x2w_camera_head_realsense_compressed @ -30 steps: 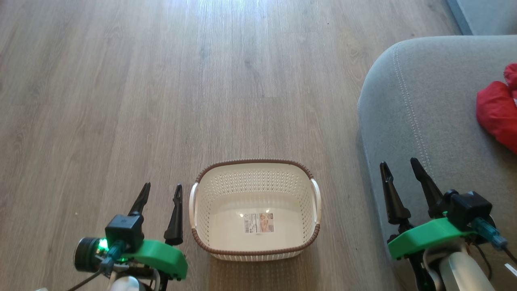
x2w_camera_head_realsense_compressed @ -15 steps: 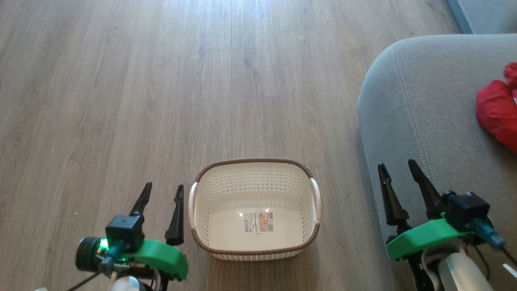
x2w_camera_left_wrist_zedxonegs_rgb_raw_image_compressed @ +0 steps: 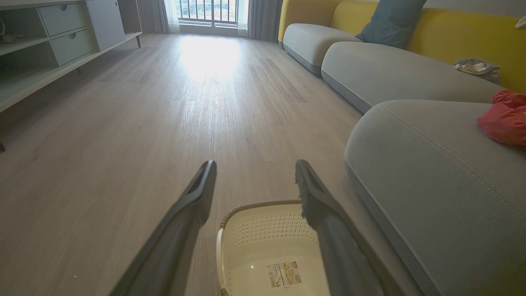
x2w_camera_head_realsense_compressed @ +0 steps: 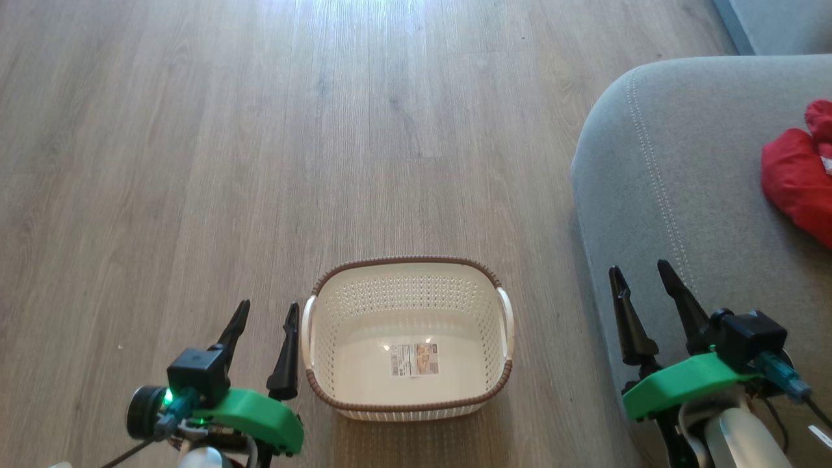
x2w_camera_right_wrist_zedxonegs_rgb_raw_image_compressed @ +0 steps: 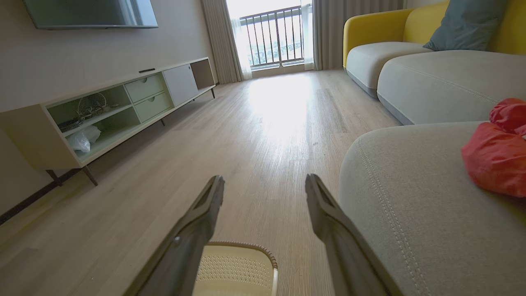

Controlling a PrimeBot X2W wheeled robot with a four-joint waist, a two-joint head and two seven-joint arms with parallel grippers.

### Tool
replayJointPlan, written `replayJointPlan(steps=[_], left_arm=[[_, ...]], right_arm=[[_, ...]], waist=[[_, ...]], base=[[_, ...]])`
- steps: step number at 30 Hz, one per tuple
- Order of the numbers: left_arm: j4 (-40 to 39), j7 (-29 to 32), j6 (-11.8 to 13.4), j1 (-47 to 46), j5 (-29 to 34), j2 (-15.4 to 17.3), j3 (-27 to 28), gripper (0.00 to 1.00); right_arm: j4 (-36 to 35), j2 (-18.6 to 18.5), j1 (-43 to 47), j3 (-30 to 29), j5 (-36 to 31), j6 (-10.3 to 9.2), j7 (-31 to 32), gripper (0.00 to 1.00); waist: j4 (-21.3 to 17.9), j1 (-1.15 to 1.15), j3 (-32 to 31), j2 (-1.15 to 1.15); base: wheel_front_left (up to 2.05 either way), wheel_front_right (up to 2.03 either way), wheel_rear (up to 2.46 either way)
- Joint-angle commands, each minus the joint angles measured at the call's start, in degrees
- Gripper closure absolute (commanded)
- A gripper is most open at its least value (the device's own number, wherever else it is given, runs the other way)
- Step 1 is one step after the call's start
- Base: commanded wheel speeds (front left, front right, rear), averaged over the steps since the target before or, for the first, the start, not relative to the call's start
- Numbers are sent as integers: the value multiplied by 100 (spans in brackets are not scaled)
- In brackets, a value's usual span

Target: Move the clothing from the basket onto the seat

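Since half a second ago your head view has slid slightly, so the camera has moved; the basket [x2w_camera_head_realsense_compressed: 406, 260], the seat [x2w_camera_head_realsense_compressed: 682, 162] and both grippers keep their places against one another. The basket stands on the wood floor [x2w_camera_head_realsense_compressed: 260, 130] and holds just its paper label [x2w_camera_head_realsense_compressed: 414, 359]. The clothing [x2w_camera_head_realsense_compressed: 796, 185] lies bunched on the seat, well apart from the basket; between them lie a strip of floor and the seat's rounded, stitched corner. Your left gripper [x2w_camera_head_realsense_compressed: 269, 304] hangs just beside the basket's left handle, fingers spread and holding nothing. Your right gripper [x2w_camera_head_realsense_compressed: 637, 265] hovers at the seat's edge, likewise spread and unladen. The left wrist view adds a blue cushion [x2w_camera_left_wrist_zedxonegs_rgb_raw_image_compressed: 390, 20] and a crumpled pale cloth [x2w_camera_left_wrist_zedxonegs_rgb_raw_image_compressed: 476, 65] on further sofa sections; the right wrist view adds a low cabinet [x2w_camera_right_wrist_zedxonegs_rgb_raw_image_compressed: 123, 102], a wall screen [x2w_camera_right_wrist_zedxonegs_rgb_raw_image_compressed: 90, 12] and a balcony door [x2w_camera_right_wrist_zedxonegs_rgb_raw_image_compressed: 283, 37]
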Motion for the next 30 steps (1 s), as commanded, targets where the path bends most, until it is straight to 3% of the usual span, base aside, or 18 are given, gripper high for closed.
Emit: replayJointPlan(steps=[1,9,10,16,30], left_arm=[[-173,-29,-10,-184,-36,-4,210,0],[-121,-29,-19,-170,-148,-4,197,0],[40,0,-9,0,-118,0,0,100],[472,15,-2,159,-166,1,-39,100],[432,252,-88,81,-1055,1,138,100]], right_arm=[[-140,-19,-169,107,20,-1,-53,0],[-124,-38,-196,154,29,-1,-53,0],[48,0,-6,30,1,0,0,100],[460,8,164,78,20,0,16,100],[423,29,110,-32,886,0,223,100]], waist=[[-4,0,-6,0],[-22,0,-7,0],[-22,0,-8,0],[-23,0,-8,0],[-26,0,-21,0]], base=[[0,0,0],[0,0,0],[0,0,0],[0,0,0],[0,0,0]])
